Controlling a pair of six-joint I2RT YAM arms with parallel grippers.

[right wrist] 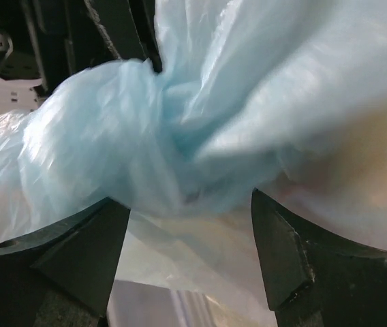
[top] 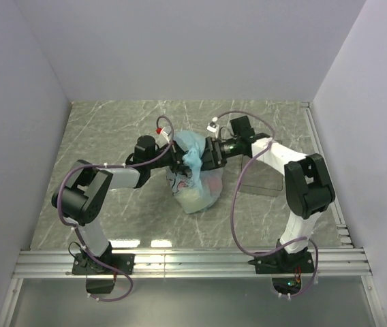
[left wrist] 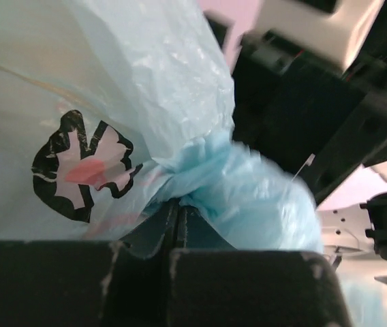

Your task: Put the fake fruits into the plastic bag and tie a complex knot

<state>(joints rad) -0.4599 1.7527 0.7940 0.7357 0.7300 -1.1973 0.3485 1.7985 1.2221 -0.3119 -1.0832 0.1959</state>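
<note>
Grey marbled table carried the plastic bag at its middle, long axis near-to-far, twisted neck partway along; translucent blue, crinkled. Left gripper pinched the neck; right gripper straddled it, released.

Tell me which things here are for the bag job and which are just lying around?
For the job:
plastic bag
fake fruits, showing faintly through it
left hand, pinched on the bag's bunched neck
right hand, open around it

Just lying about:
clear tray
</note>
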